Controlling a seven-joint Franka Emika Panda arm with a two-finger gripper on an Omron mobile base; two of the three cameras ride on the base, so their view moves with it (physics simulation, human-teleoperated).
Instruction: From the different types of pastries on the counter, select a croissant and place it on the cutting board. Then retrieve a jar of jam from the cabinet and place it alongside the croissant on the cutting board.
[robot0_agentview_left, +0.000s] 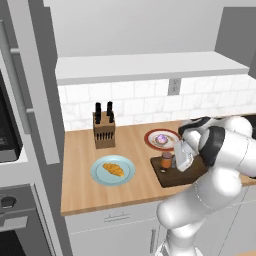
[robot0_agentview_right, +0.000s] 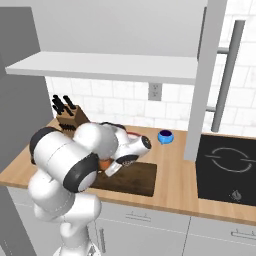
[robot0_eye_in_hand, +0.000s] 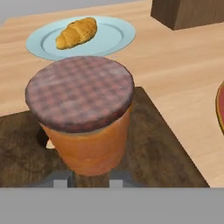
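**Jam jar at the gripper on the board, croissant on its blue plate**

Reading left to right in the left base view, I see the knife block far off to the left of my gripper, back near the tiled wall. Nearer the front edge of the table and to the gripper's left lies the croissant, resting on a light blue plate, well apart from the cutting board. Beyond the gripper, toward the wall, a red-rimmed plate carries the round pink-purple frosted pastry.

The jar of jam stands upright on the left end of the cutting board, right at the gripper. In the hand view the jar sits directly ahead, its checked dark lid facing up at me, with the two finger tips low at either side of its base. I cannot tell whether the fingers are pressing the jar or merely bracketing it; the opening looks about as wide as the jar.

From the right base view, the arm covers much of the board, and a small blue bowl sits to the right of the gripper, beyond the board near the wall. The pale wall cabinet runs above it all.
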